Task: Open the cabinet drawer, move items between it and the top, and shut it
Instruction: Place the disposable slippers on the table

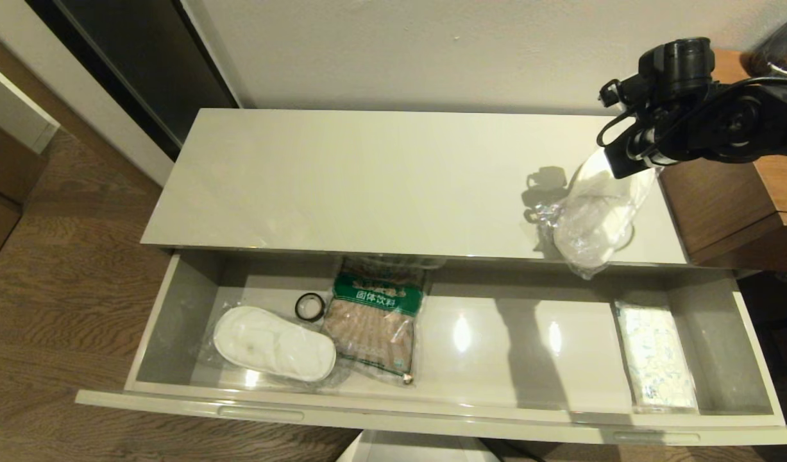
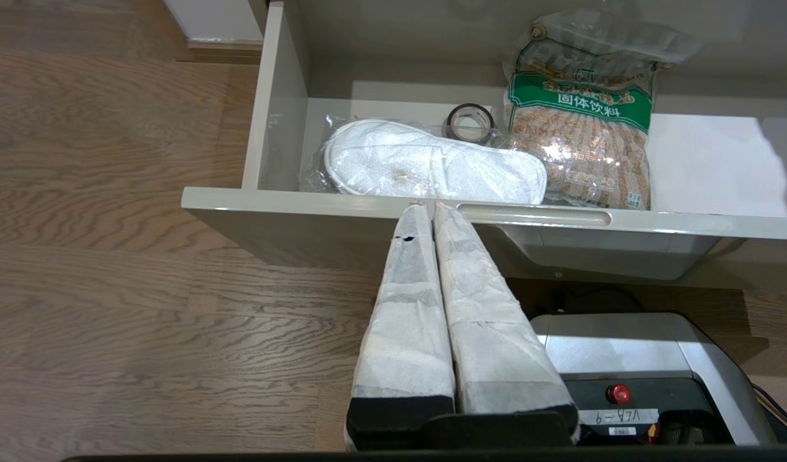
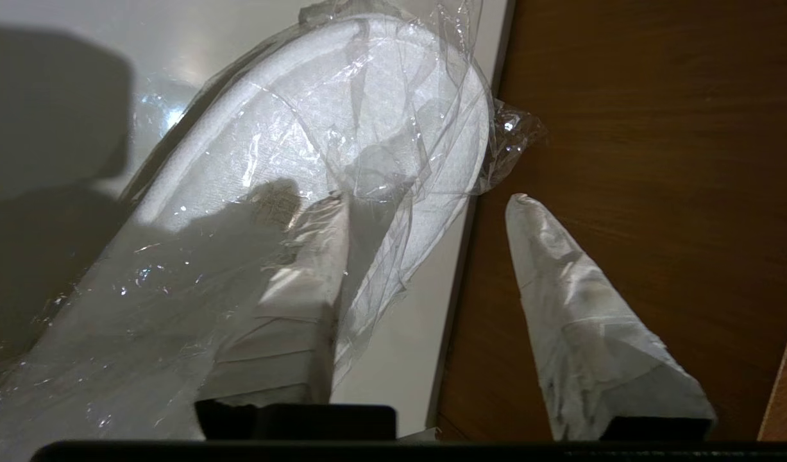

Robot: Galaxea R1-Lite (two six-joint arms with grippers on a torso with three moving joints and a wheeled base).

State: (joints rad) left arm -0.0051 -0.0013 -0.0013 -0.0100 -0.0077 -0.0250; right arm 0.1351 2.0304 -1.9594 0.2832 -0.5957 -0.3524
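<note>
head view: my right tool hangs over the bagged slippers at the right end of the top; I'd lift clear before pulling away. Its tips are hidden here.
left wrist view: left tool clenched, parked by the drawer front. Second slipper bag and tape roll sit inside.
right wrist view: fingers spread, released; plastic drapes one finger, might snag.
</note>
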